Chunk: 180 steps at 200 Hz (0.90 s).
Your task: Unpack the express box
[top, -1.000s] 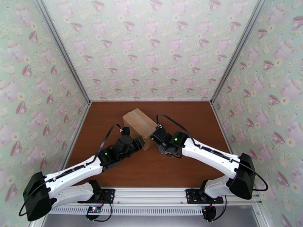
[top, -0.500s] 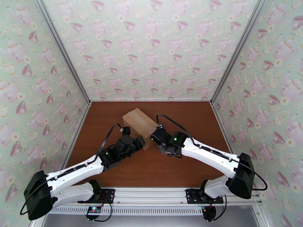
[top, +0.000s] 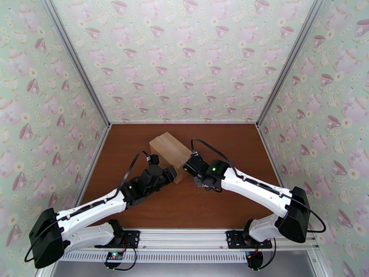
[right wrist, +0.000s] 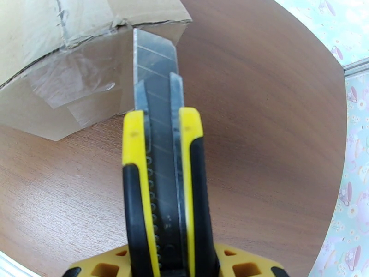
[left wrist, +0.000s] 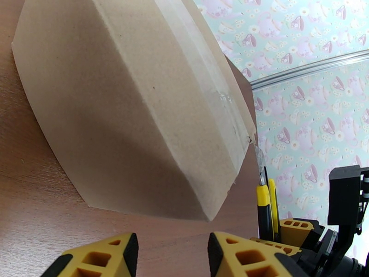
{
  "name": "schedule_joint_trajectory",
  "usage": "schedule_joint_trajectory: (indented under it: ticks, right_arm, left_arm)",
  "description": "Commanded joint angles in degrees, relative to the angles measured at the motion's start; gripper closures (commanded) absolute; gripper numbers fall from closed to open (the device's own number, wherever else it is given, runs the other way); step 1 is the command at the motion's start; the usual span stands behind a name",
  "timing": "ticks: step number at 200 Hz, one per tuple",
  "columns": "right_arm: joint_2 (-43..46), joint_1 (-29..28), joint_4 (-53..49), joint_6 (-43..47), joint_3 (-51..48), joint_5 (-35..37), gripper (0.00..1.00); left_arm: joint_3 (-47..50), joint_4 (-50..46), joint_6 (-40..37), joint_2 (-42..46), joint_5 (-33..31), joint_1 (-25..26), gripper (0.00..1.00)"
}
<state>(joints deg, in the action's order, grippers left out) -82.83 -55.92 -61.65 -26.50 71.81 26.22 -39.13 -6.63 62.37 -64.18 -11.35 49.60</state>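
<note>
The right gripper [right wrist: 168,261] is clamped on the black-and-yellow handle of a utility knife [right wrist: 159,181]. The blade [right wrist: 154,61] is pushed well out and points away from the wrist. Its tip sits at the clear tape [right wrist: 69,84] on the end of the express box [right wrist: 60,56], just under the flap edge near a corner. Whether the tip has bitten in cannot be told.

The left gripper [left wrist: 170,255] stands part open with nothing between its yellow fingers [left wrist: 101,257]. It is low over the table [top: 221,144], just short of the box's near corner. Whether it presses on the cardboard cannot be told.

The box lies on the brown table slightly left of the middle, skewed to the edges, between the two grippers. Its flaps are down and the tape looks torn at one end.

Over the last second almost nothing has changed. Both grippers and the box keep their places, and only the rear of the left arm has shifted a little. This looks like a pause at the start of the cut, with the knife lined up, the box not yet opened, and all of the unpacking still ahead.
</note>
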Motion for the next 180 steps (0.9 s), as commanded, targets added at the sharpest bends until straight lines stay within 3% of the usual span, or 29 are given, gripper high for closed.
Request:
schedule_joint_trajectory:
  ticks: [1,180]
  right_arm:
    - [0.3,-0.3,0.5,0.6,1.3,-0.5,1.0]
    - [0.7,-0.5,2.5,0.6,0.8,-1.3,1.0]
  left_arm:
    - [-1.0,0.5,-0.5,-0.2,0.2,0.3,0.53]
    - [-0.4,0.2,-0.1,0.5,0.0,0.2,0.53]
